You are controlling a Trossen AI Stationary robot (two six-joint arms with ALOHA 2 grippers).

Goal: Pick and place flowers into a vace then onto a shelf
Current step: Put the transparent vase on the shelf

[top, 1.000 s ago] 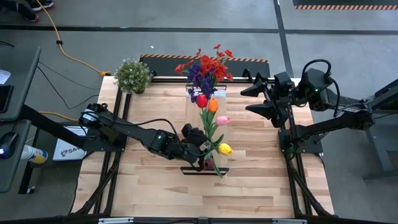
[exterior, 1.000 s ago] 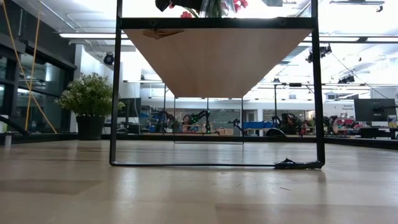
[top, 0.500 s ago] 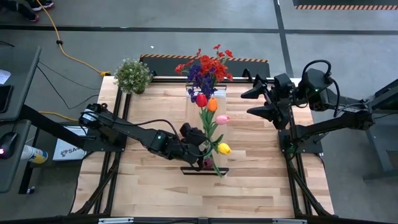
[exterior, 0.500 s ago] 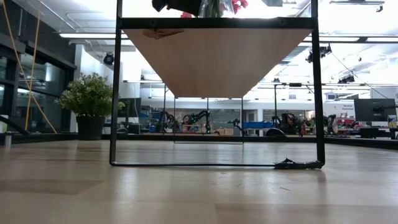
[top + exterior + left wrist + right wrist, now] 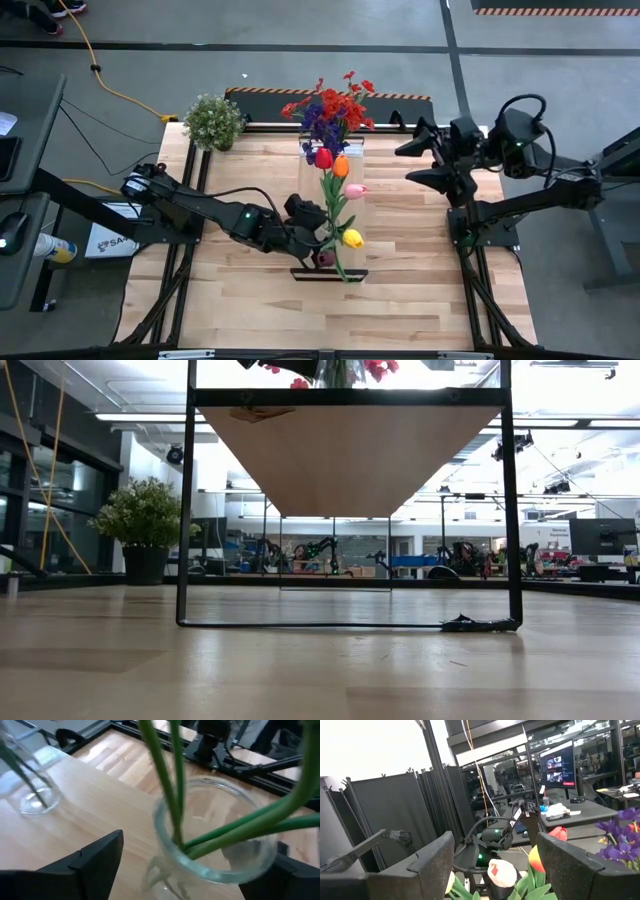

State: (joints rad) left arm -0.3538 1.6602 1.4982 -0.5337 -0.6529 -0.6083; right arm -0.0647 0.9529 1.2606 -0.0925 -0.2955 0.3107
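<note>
High view puts your left tool (image 5: 318, 240) open round the glass vase (image 5: 326, 258) of tulips (image 5: 340, 195) at the shelf's (image 5: 352, 215) near end; right tool (image 5: 428, 160) gapes, idle, well apart.

A: Where do the cameras sit?

B: One hangs above the table (image 5: 250, 300) and looks straight down on both arms and the floor around. One lies at tabletop level, facing across the boards into the room, close under the shelf (image 5: 345, 455), so only its underside and frame show.

A: And the wrist ones?

B: The left one looks past its fingers (image 5: 97, 855), very near a glass vase (image 5: 212, 837) holding green stems. The right one faces level across the table, well back.

A: Any overlap?

B: The tulips (image 5: 340, 190) appear from overhead and in the right wrist view; the potted plant (image 5: 213, 120) appears overhead and low.
</note>
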